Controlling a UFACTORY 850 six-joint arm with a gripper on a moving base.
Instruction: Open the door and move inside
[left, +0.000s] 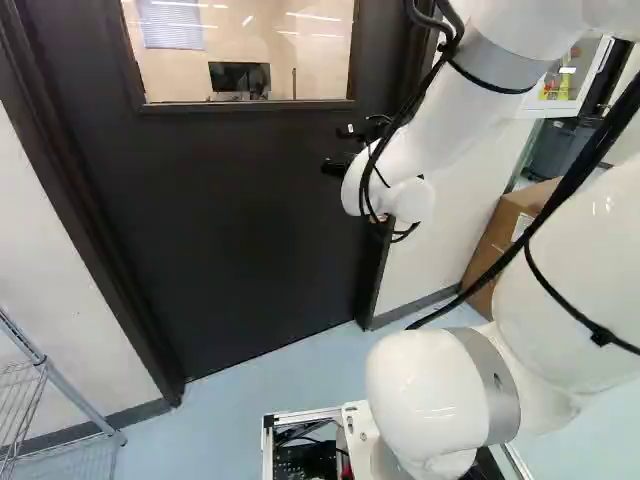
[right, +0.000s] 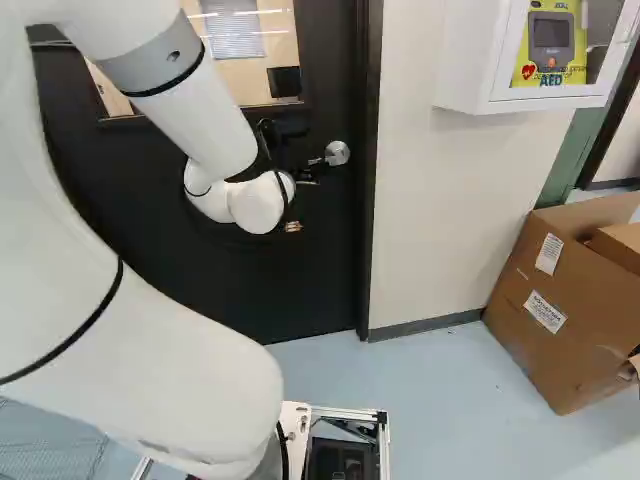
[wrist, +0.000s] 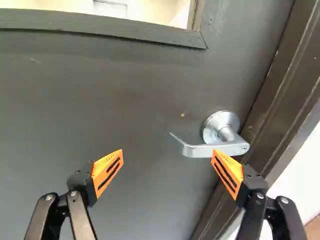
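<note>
Though near the lever handle (wrist: 202, 150), end effector (left: 341, 165) agape.

Dark, near-black flat door (left: 250, 220) with a glazed window (left: 270, 45) in its upper part. Door stood upright at the far side of the scene, shut in its dark brown frame (left: 98, 240). Handle was a shiny silver metal lever (wrist: 197, 151) on a round silver plate (wrist: 211, 125), mounted at the door's right side, lower than the window and close to the right frame post. Lever sat roughly level, unturned, pointing left from its pivot, free end curved back toward the door surface.
</note>
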